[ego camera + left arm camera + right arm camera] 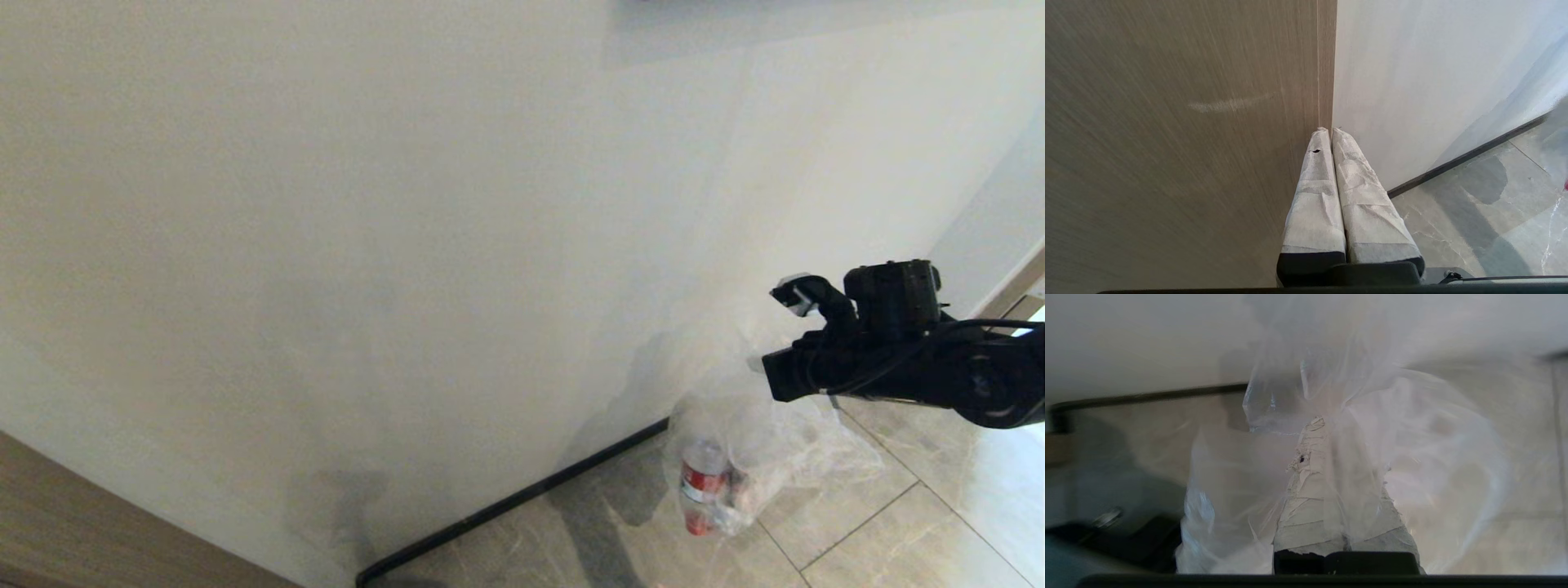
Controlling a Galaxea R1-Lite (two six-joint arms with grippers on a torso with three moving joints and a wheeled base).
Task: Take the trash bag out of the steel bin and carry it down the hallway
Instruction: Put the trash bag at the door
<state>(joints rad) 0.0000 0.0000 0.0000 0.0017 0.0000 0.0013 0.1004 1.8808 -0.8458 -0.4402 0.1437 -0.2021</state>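
In the head view the right gripper [763, 366] reaches in from the right edge, its black wrist and camera housing level above the floor; its fingertips are lost in the gathered top of the trash bag [767, 457], so this view alone does not show how the fingers stand; the clear, crinkled bag hangs below it, close to the white wall [367, 245], its lower end near or on the grey marble-look floor tiles [898, 523], and I cannot tell which; a red-labelled bottle [702, 483] shows through the plastic beside pale scraps; a dark baseboard [506, 506] runs along the foot of the wall; a strip of brown wood-grain panel [82, 523] fills the lower left corner.

In the left wrist view the left gripper [1330, 131] holds nothing, its two white-wrapped fingers [1314, 204] pressed together along their whole length; it points at the seam where a brown wood-grain panel [1167, 143] meets the white wall [1433, 81]; baseboard [1466, 155] and grey tiles [1474, 212] lie to one side.

In the right wrist view the right gripper [1318, 422] is clamped tight on the trash bag [1412, 457]; its taped fingers [1306, 506] lie together with thin plastic pinched between them and draped over them; the bag billows around the fingers, blurred; behind it are the wall [1147, 343], the baseboard [1147, 396] and tiles [1515, 416].
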